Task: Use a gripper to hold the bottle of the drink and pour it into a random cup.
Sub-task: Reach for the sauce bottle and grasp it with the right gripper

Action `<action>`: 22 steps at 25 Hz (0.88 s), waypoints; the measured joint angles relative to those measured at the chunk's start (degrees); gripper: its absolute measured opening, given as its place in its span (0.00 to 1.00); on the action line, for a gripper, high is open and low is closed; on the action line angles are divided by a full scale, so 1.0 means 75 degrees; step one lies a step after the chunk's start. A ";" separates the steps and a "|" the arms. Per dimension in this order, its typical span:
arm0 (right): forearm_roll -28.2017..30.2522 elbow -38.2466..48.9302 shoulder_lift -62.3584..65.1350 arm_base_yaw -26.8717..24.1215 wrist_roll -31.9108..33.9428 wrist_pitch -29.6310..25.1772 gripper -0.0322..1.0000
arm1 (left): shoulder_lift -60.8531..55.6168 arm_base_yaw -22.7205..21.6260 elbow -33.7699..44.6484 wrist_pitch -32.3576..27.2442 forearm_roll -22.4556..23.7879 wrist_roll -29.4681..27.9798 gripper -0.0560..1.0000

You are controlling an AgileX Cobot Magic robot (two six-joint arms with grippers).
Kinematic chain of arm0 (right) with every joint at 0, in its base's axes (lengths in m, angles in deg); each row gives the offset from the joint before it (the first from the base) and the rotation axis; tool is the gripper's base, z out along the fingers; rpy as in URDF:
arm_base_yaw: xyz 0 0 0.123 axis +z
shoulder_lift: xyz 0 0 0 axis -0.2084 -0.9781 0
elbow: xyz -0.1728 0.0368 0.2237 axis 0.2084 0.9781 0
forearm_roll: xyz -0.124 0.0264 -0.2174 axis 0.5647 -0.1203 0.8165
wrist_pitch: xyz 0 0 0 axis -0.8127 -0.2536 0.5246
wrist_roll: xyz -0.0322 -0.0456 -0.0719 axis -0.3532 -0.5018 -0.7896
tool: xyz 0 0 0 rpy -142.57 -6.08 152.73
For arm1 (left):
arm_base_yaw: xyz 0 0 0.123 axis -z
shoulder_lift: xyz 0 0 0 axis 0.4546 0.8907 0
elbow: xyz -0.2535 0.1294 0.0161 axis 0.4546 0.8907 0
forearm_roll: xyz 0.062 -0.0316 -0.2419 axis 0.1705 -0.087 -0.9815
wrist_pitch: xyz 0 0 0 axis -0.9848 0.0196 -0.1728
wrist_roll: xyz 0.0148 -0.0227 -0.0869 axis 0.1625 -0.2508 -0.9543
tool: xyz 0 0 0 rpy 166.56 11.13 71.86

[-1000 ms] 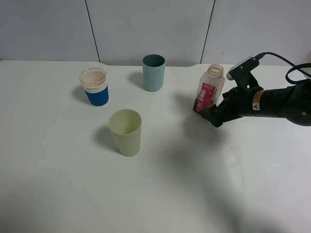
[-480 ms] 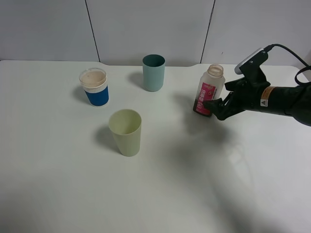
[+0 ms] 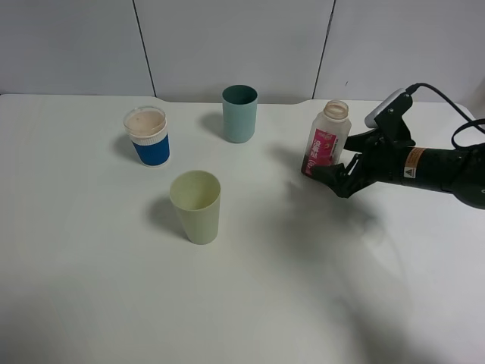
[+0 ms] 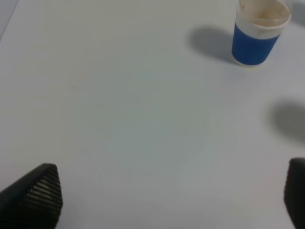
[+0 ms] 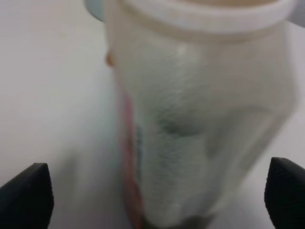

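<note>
The bottle of the drink [image 3: 326,140] stands on the white table at the right, open-necked, with a pink-red label. My right gripper [image 3: 339,173] is open at the bottle's base, one finger on each side. In the right wrist view the bottle [image 5: 195,109] fills the frame between the spread fingertips [image 5: 24,195]; I see no contact. The pale yellow-green cup [image 3: 195,206] stands upright left of centre, well away from the bottle. My left gripper [image 4: 164,195] is open and empty over bare table; it does not show in the exterior view.
A teal-green tumbler [image 3: 239,114] stands at the back centre. A blue cup with a white rim [image 3: 148,136] stands at the back left and also shows in the left wrist view [image 4: 259,31]. A white wall lies behind the table.
The right arm rose a little, then settled back low beside the bottle's base. The bottle and the cups have not moved.
</note>
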 joint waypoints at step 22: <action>0.0038 -0.0837 -0.0347 0.0000 -0.0151 0.0244 0.87 | 0.0000 0.0000 0.0000 0.0000 0.0000 0.0000 0.93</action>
